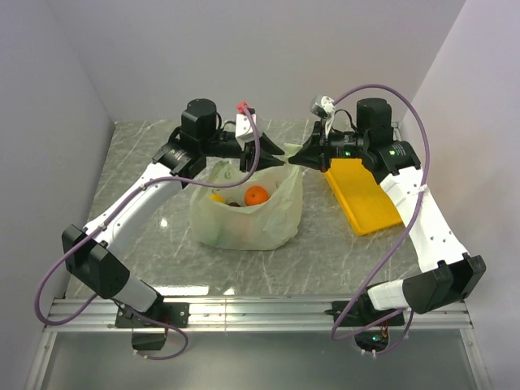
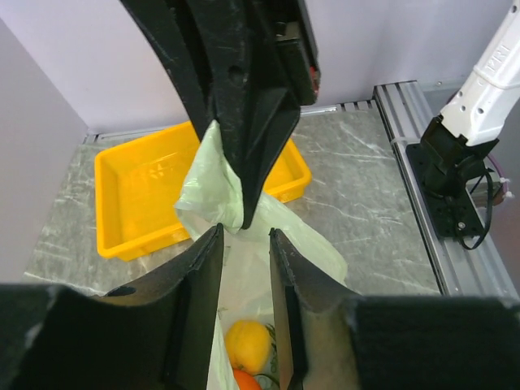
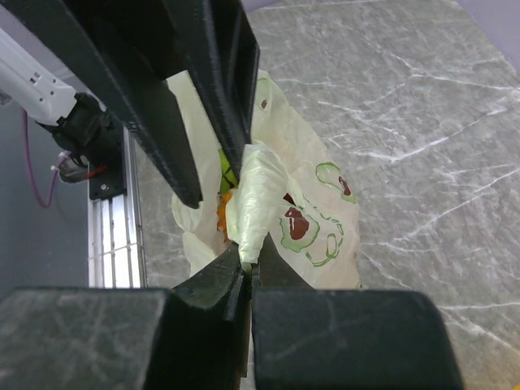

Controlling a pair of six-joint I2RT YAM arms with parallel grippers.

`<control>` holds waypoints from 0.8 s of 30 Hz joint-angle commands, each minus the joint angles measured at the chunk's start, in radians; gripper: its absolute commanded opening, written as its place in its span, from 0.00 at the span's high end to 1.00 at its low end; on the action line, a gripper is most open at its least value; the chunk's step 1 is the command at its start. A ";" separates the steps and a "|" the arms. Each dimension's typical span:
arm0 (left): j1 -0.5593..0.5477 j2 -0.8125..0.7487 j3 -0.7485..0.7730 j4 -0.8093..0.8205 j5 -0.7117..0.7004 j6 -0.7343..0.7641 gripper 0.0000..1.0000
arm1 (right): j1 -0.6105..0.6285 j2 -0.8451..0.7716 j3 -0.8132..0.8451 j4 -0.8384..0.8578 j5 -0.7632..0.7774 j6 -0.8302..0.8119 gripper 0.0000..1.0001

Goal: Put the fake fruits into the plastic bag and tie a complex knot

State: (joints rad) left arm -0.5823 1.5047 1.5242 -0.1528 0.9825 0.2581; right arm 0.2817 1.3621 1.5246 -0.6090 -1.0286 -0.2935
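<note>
The pale-green plastic bag (image 1: pixel 244 223) stands open at mid-table. Inside it I see the orange ball (image 1: pixel 257 195), a yellow fruit (image 1: pixel 217 197) and a dark plum (image 1: pixel 234 204). My right gripper (image 1: pixel 294 159) is shut on a bunched bag handle (image 3: pixel 256 191) and holds it up above the bag's far rim. My left gripper (image 1: pixel 280 154) is open, tip to tip with the right one; its fingers (image 2: pixel 203 268) are above the bag's mouth, up at the held handle (image 2: pixel 207 175). The left wrist view shows the lemon (image 2: pixel 246 341) and the orange ball (image 2: pixel 253 380) below. No knot shows.
The yellow tray (image 1: pixel 361 199) lies right of the bag, under the right arm. An aluminium rail (image 1: pixel 260 313) runs along the near edge with both arm bases. Grey walls close in the back and both sides.
</note>
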 commanded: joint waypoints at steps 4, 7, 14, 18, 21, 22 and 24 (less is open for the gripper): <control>-0.008 0.018 -0.002 0.071 -0.005 -0.039 0.65 | 0.016 -0.037 0.019 0.009 0.010 -0.026 1.00; -0.011 0.025 -0.001 0.078 0.013 -0.051 0.65 | 0.016 -0.034 0.020 0.017 0.012 -0.018 1.00; -0.031 0.043 0.002 0.101 0.001 -0.065 0.76 | 0.016 -0.034 0.023 0.014 0.005 -0.021 1.00; -0.031 0.046 0.002 0.124 -0.031 -0.082 1.00 | 0.017 -0.040 0.019 0.006 0.009 -0.033 1.00; -0.031 0.025 -0.009 0.140 -0.030 -0.089 1.00 | 0.016 -0.040 0.012 -0.014 0.031 -0.065 0.94; -0.033 0.020 -0.018 0.144 -0.027 -0.091 1.00 | 0.016 -0.041 0.006 -0.029 0.039 -0.075 0.88; -0.033 0.000 -0.024 0.145 -0.004 -0.092 1.00 | 0.013 -0.044 -0.001 -0.043 0.070 -0.105 0.68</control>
State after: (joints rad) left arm -0.6044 1.5501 1.5108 -0.0635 0.9554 0.1833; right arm 0.2859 1.3556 1.5238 -0.6308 -0.9836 -0.3416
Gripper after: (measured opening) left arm 0.012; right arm 0.264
